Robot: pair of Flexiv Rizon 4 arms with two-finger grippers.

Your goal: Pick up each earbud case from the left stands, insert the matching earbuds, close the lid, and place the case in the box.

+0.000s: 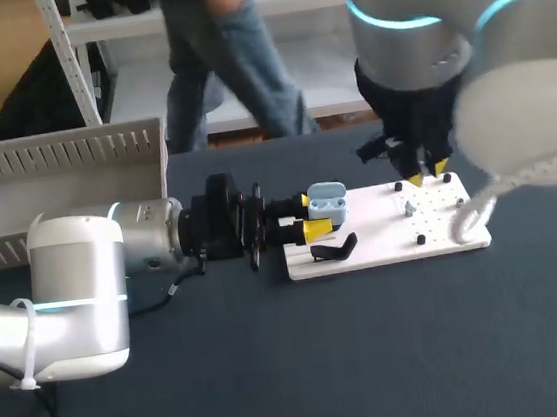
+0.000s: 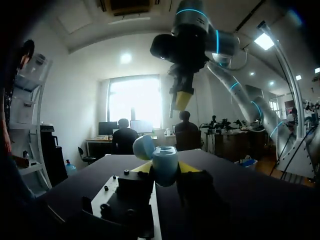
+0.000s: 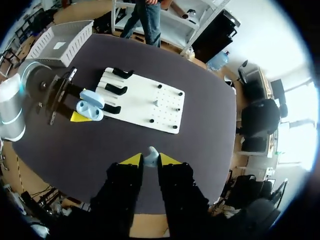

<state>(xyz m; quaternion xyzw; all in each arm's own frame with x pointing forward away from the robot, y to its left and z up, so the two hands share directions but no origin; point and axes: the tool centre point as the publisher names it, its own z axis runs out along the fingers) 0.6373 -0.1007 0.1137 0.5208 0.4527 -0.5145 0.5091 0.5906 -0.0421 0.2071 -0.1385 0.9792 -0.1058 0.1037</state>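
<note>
- The open earbud case (image 2: 165, 162) is clamped between the fingers of the left gripper (image 2: 167, 168); its inside can be seen
- A small earbud (image 3: 151, 153) is pinched between the tips of the right gripper (image 3: 150, 160), its lower part hidden

On the dark worktop (image 1: 376, 358), a flat white board (image 1: 383, 242) studded with small black pegs, a bent black stand (image 1: 336, 250) on its left part. At the board's left edge, an open light-blue earbud case (image 1: 327, 200) gripped in the yellow-tipped left jaws. Over the board's far right part, the right jaws, tips down. Far left, a white slatted box (image 1: 61, 158).
</note>
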